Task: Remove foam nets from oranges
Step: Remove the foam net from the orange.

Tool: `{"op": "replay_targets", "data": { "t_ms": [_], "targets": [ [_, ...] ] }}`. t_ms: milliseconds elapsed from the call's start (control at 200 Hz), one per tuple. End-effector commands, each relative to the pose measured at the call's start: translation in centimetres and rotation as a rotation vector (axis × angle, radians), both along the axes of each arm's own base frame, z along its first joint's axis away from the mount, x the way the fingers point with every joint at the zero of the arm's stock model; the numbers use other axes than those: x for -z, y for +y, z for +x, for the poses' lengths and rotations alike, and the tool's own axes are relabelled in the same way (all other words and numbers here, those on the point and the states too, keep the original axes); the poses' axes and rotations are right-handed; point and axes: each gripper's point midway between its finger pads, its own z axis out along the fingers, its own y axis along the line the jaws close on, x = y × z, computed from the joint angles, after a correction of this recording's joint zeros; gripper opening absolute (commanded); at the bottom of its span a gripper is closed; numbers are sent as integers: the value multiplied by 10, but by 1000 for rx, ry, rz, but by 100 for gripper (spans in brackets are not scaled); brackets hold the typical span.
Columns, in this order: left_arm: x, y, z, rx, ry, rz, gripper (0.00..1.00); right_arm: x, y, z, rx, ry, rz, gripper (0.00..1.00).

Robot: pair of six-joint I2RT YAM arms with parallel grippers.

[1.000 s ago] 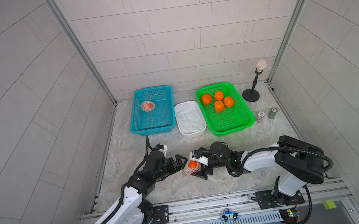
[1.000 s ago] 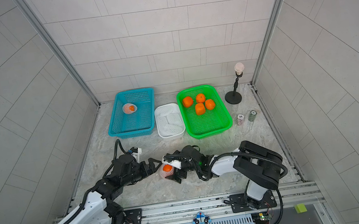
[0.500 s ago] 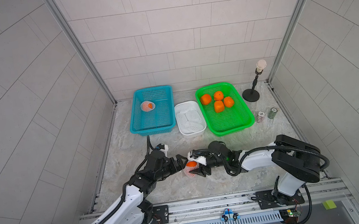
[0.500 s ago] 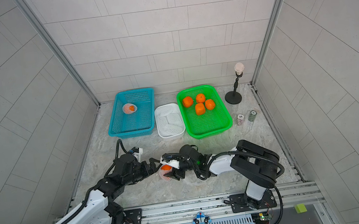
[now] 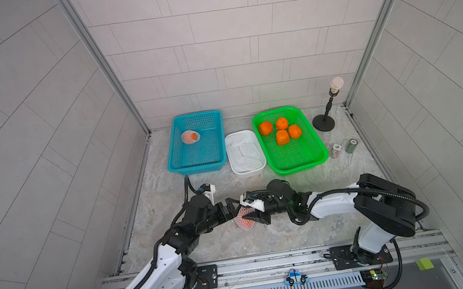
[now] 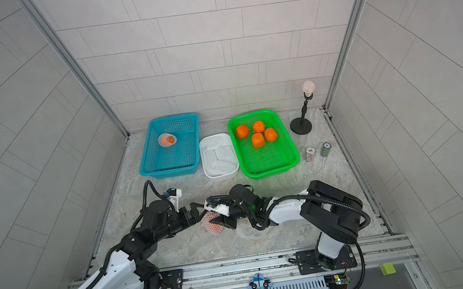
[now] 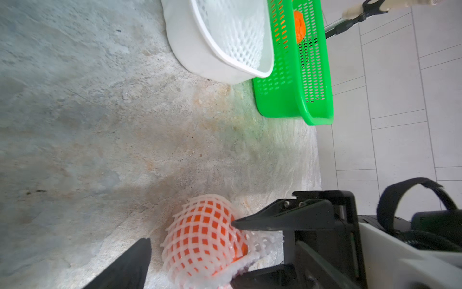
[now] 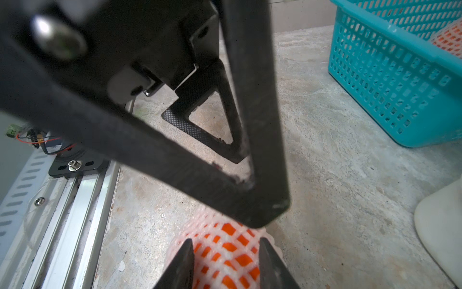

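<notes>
1. The marbled surface (image 5: 311, 226) carries everything. The two arms meet near its front edge.
2. The left hand (image 5: 233, 212) has its jaws spread wide. It holds nothing. One finger (image 7: 132, 262) lies just beside the foam net (image 7: 200, 240); I cannot tell whether it touches.
3. The right hand (image 8: 225, 239) faces it, jaws drawn narrow. Its fingertips (image 7: 240, 222) press the net from two sides, so it grips the net with the orange (image 7: 241, 250) inside.
4. The green basket (image 5: 295, 155) stands at the back right and holds four bare oranges (image 5: 282, 137), bunched at its far end.
5. The blue basket (image 5: 201, 155) stands at the back left. A second netted orange (image 5: 190, 137) lies in its far left corner.
6. The white tub (image 5: 247, 173) sits between the baskets, just beside the green one, with empty nets (image 5: 245, 152) piled inside.
7. The gripped orange sits low at the surface between the two hands, well in front of the baskets. Its skin shows through the mesh.
8. A black stand (image 5: 323, 123) rises in the back right corner.
9. Two chip stacks (image 5: 336, 150) sit near the green basket's right side.
</notes>
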Motion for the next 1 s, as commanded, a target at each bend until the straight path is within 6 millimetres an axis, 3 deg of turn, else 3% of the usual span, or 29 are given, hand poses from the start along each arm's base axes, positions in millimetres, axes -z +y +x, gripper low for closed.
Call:
{"op": "replay_targets", "data": {
  "t_ms": [0, 530, 685, 996],
  "targets": [
    [-1, 7, 0, -35, -8, 1, 96, -5, -1, -5, -20, -1, -6, 37],
    [-9, 21, -2, -74, -56, 44, 96, -22, -6, -8, -5, -21, 19, 24],
    [-11, 22, -2, -71, -61, 52, 96, -26, -7, -8, -1, -28, 20, 11],
    [-24, 25, -3, -52, -114, 81, 96, -40, -9, -10, 4, -44, 33, 10]
  ]
}}
